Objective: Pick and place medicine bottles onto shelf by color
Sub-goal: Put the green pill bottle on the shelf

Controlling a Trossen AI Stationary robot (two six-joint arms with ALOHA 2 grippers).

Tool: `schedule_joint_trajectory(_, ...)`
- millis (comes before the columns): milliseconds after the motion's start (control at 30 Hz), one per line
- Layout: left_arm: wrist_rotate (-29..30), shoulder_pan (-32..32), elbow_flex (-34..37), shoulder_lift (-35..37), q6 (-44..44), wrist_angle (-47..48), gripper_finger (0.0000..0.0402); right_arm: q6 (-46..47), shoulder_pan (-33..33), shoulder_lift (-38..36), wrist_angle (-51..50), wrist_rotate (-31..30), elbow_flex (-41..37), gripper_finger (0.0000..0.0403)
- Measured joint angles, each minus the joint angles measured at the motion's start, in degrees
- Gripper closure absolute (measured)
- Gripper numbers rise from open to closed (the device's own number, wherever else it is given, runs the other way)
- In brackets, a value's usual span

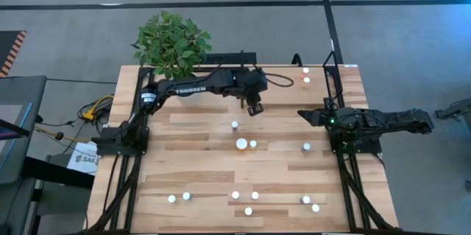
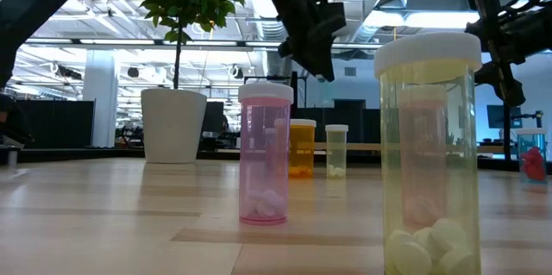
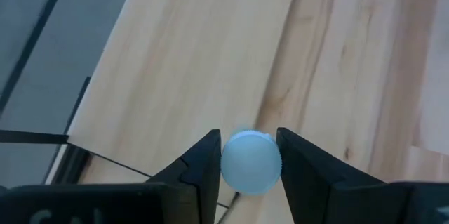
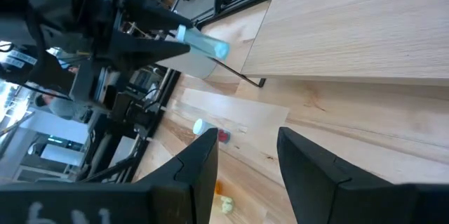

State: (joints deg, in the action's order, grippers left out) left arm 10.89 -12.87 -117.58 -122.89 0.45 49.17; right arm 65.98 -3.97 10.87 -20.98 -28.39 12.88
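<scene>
My left gripper (image 1: 254, 107) hangs over the far middle of the table, shut on a small pale bottle with a white cap (image 3: 250, 162). The bottle also shows in the right wrist view (image 4: 200, 41). My right gripper (image 1: 305, 115) (image 4: 245, 154) is open and empty at the right, raised over the table. The shelf (image 4: 351, 20), a light-wood board on thin black bars, stands at the far right. Several white-capped bottles stand on their bases on the tabletop, among them a larger one (image 1: 241, 144), a pink one (image 2: 265, 154) and a greenish one (image 2: 427, 154). My left gripper pinches the small bottle between its two fingers, one on each side of it just below the white cap (image 3: 250, 140). The bottle is lifted clear of the table. Its pale body and capped end (image 4: 219, 48) stick out beside the dark fingers.
A potted plant in a white pot (image 1: 173, 43) (image 2: 174, 124) stands at the far left. Two bottles (image 1: 306, 75) stand at the far right by the shelf's black bars. A row of bottles runs along the near edge (image 1: 248, 198). An orange bottle (image 2: 302, 147) stands mid-table.
</scene>
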Motion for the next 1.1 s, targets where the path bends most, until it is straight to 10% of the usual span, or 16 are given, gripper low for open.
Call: schedule_joint_trajectory(1100,-3.17,8.67,0.0,-6.73,2.59,-5.98,0.0289,0.01,-0.02,0.0,-0.7,0.0,0.0,0.0233)
